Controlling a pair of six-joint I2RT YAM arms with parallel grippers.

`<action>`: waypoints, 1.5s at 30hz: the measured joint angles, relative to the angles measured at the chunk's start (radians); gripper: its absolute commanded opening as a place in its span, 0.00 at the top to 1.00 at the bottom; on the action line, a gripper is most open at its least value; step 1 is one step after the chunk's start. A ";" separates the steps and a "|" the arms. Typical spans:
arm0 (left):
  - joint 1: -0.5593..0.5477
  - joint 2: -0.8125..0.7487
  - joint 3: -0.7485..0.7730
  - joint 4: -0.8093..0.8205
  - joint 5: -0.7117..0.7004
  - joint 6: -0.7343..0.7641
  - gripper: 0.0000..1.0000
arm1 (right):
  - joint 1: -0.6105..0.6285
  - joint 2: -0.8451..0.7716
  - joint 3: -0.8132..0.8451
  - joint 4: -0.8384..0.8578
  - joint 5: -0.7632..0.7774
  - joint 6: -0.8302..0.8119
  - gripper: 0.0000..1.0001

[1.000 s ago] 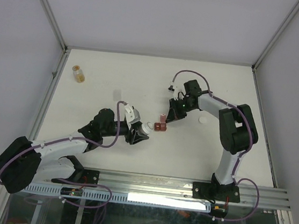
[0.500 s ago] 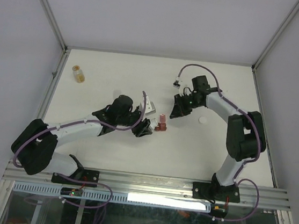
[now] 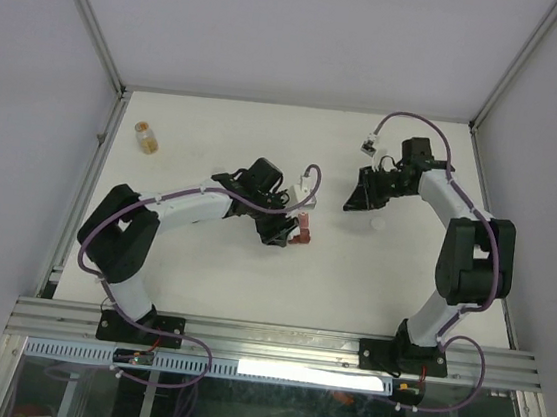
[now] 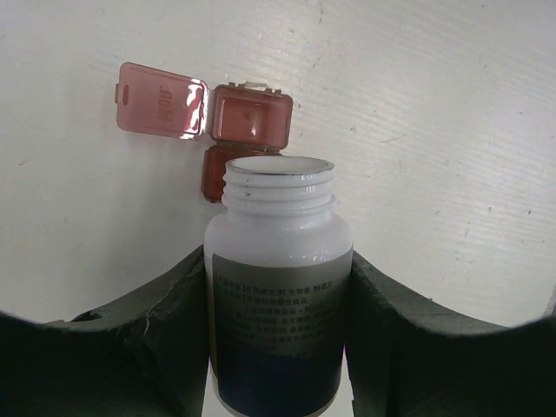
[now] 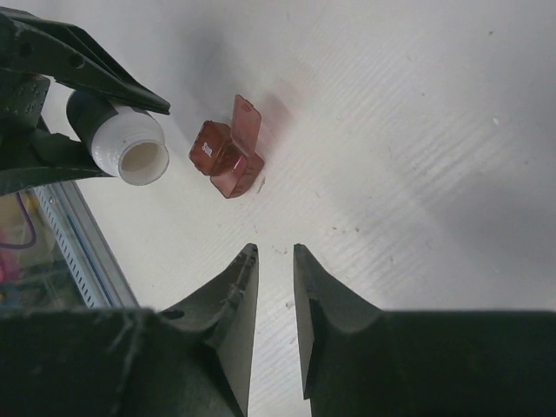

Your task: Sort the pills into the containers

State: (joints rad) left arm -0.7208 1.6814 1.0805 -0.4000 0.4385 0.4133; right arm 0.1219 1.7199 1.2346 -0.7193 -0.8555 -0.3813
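Only one dark red container (image 4: 248,122), one white bottle (image 4: 278,295), one amber vial (image 3: 146,137).

Top camera: we had it above and behind the arm bases, looking down on the whole table (image 3: 211,271). Left wrist camera: we had it close behind the bottle (image 4: 278,287), facing the red box (image 4: 250,122). Right wrist camera: we saw both from the opposite side, farther off.

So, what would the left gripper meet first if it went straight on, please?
Probably the dark red container: the white bottle held in the left gripper points its mouth at it, though height is unclear.
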 measured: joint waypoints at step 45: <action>-0.085 0.328 0.490 -0.536 -0.165 0.130 1.00 | -0.111 -0.036 0.000 -0.027 -0.096 -0.021 0.73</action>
State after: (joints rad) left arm -0.8059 2.0094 1.5703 -0.9356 0.2733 0.5438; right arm 0.0105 1.6840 1.2346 -0.7467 -0.9516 -0.4019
